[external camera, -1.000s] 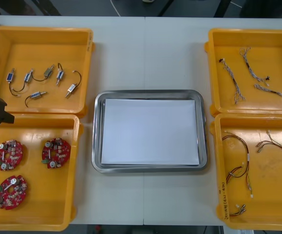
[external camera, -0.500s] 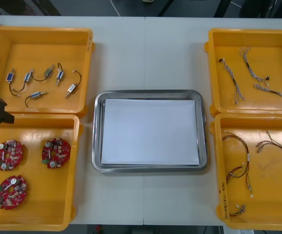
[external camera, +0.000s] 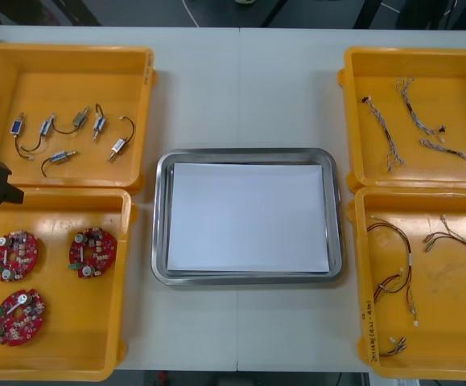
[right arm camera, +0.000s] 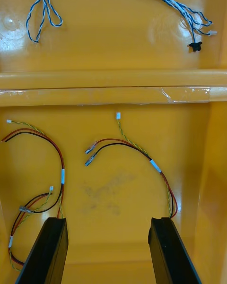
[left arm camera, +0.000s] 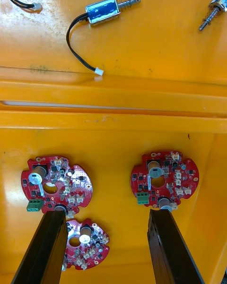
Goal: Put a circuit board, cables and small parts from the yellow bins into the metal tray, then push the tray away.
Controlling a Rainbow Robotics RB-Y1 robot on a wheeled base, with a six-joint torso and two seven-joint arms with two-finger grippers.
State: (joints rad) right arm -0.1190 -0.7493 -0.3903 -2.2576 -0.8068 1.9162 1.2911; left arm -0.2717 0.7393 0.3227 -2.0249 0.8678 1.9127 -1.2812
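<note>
Loading has not begun: the metal tray (external camera: 249,154) lies in the middle of the table (external camera: 241,88) between the yellow bins (external camera: 63,64), white inside and with nothing placed in it. The left gripper (left arm camera: 106,218) hangs over the near left bin (external camera: 63,346), its fingers wide apart and holding nothing. Three round circuit boards (left arm camera: 164,177) lie below it, one just at each fingertip and the third between the fingers, close to one of them. The right gripper (right arm camera: 106,222) hangs likewise over the near right bin (external camera: 450,322), fingers apart and empty, above the red and yellow cables (right arm camera: 155,166). I judge that the step in hand is the first pick, probably a board. The next move asks the left gripper to centre over one board, come down until the fingers stand on both sides of it, and close. The boards lie flat on the bin floor, so the grip on the thin edge must be exact and the neighbour boards should not be pushed.
</note>
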